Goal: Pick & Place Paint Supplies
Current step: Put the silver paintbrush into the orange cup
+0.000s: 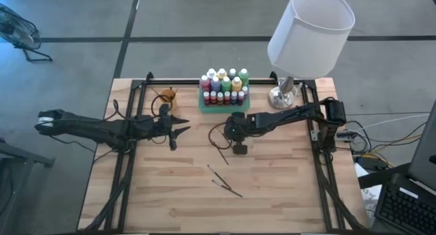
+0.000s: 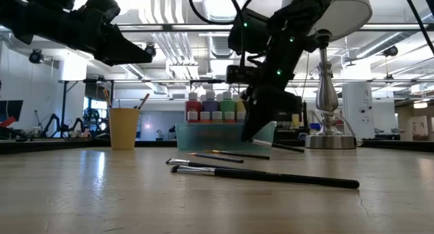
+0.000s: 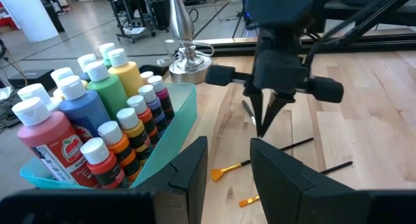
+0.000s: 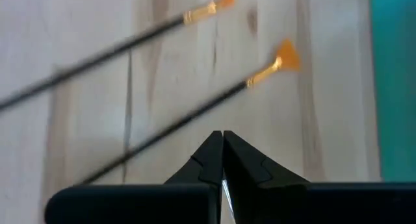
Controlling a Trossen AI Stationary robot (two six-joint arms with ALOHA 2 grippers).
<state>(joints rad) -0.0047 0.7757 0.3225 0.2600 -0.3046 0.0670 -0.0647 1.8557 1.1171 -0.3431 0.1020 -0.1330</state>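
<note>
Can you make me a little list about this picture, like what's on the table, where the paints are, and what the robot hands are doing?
table: pale wooden top
paints: paint bottles standing in the green tray at the back
brushes on table: paintbrushes lying loose near the middle
cup: orange cup left of the tray
lamp: white-shaded lamp right of the tray
right gripper: shut, pointing down, a thin brush pinched at its tips
left gripper: partly open, empty, raised off the table

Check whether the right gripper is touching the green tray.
Apart. The left wrist view shows a strip of bare wood between the right gripper and the green tray. The right wrist view shows the same gap.
</note>
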